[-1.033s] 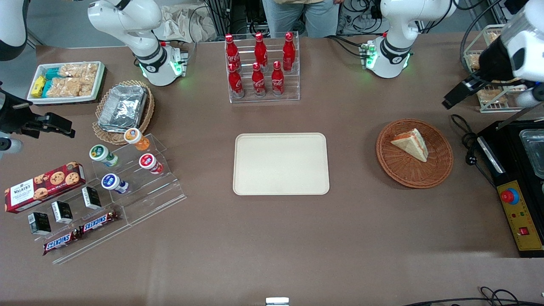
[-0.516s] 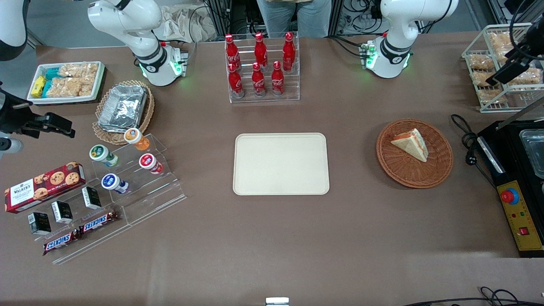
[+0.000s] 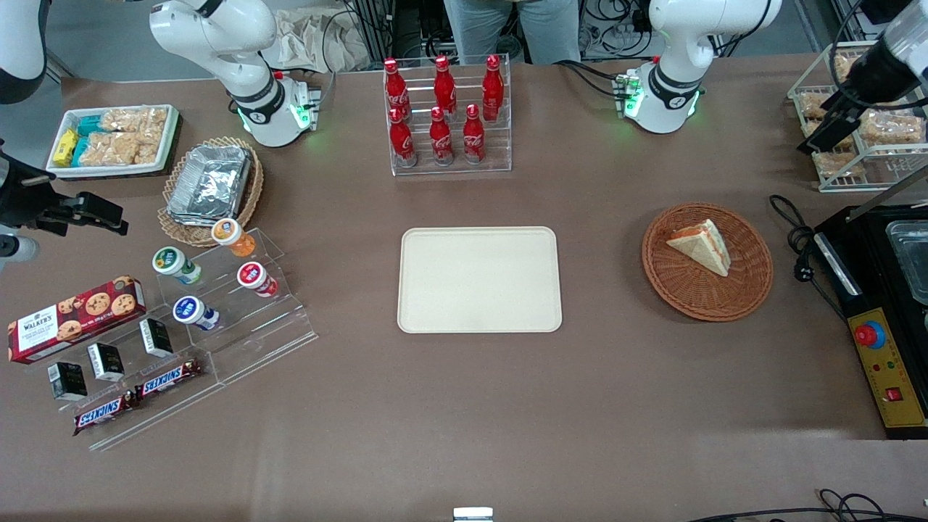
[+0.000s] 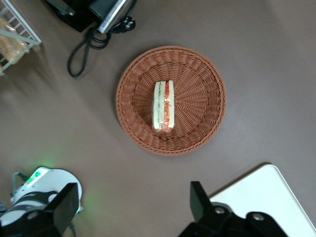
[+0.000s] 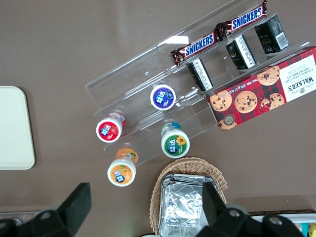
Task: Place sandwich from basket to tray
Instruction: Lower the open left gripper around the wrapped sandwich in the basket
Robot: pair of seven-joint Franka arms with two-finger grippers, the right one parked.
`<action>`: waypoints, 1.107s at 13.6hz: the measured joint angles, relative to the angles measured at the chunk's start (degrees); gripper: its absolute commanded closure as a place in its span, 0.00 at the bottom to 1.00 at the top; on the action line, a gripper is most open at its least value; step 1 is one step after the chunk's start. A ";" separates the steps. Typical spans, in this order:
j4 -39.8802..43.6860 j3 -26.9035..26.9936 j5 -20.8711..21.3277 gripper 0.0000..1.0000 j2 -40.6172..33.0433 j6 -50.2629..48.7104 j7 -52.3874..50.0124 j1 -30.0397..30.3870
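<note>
The sandwich (image 3: 702,245), a pale bread wedge with red-orange filling, lies in the round reddish-brown wicker basket (image 3: 707,293). The cream tray (image 3: 478,279) sits bare at the table's middle, apart from the basket. My left gripper (image 3: 818,136) hangs high over the bare table, farther from the front camera than the basket and toward the working arm's end. In the left wrist view the gripper (image 4: 132,200) is open and empty, with the sandwich (image 4: 164,107) in the basket (image 4: 197,131) well below it and a tray corner (image 4: 269,190) beside one finger.
A wire rack of snack packets (image 3: 863,138), a black appliance (image 3: 888,290) and a coiled cable (image 3: 794,232) stand beside the basket at the working arm's end. A rack of cola bottles (image 3: 446,116) stands farther from the front camera than the tray.
The left gripper swung away from the basket toward the wire rack, then came partway back. The sandwich, basket and tray have not moved.
</note>
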 measured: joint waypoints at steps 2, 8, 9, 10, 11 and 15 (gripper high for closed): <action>-3.69 -0.24 0.00 0.00 1.00 3.76 -0.60 0.00; -12.88 -0.50 0.00 0.00 8.14 18.50 -1.30 -0.01; -14.59 -0.52 -0.01 0.00 9.16 21.49 -1.84 -0.02; -16.12 -0.57 -0.01 0.00 10.21 24.35 -2.35 -0.06; -17.52 -0.67 -0.03 0.00 11.38 27.18 -2.80 -0.12; -21.75 -2.87 -0.05 0.00 17.82 38.43 -5.57 -0.29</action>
